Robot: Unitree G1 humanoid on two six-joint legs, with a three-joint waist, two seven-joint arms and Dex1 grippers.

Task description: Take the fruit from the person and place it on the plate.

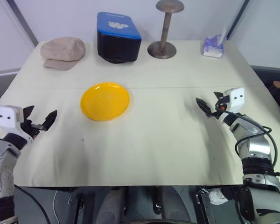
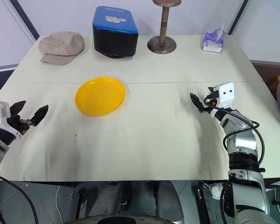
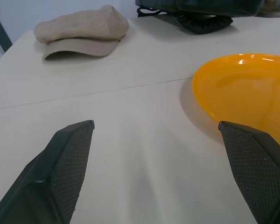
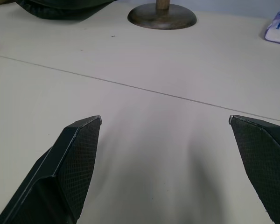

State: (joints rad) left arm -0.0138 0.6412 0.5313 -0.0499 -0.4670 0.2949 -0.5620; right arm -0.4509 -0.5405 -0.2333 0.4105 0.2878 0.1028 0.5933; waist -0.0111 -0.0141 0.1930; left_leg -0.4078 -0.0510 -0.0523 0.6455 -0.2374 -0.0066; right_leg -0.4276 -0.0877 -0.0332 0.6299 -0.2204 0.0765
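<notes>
Black, textured fingers of the left gripper (image 1: 41, 119) stand wide apart with nothing between them, hovering just above the cream table (image 1: 168, 140) to the left of the plate (image 1: 105, 101), their tips turned toward it. In the left wrist view the plate's yellow rim sits just beyond one fingertip (image 3: 252, 154), while the other fingertip has bare tabletop ahead of it.

On the far side of the plate, well apart from it to the right, the right gripper (image 2: 201, 102) also has its fingers spread and holds nothing. It hangs low over the table with its tips pointing toward the back of the table. The right wrist view shows plain cream surface and a thin seam line between its two fingers.

As for the plate itself, it is round, shallow and bright yellow, lying flat on the table a little left of centre, and nothing lies on it.

Beyond the plate, along the back edge of the table, a tan cloth cap (image 1: 63, 52) lies to the rear left, a blue-and-black box (image 1: 118, 38) stands almost directly behind, a brown stand with a round base (image 1: 163, 48) is to the rear right, and a small purple-and-white packet (image 1: 213, 47) sits farther right still.
</notes>
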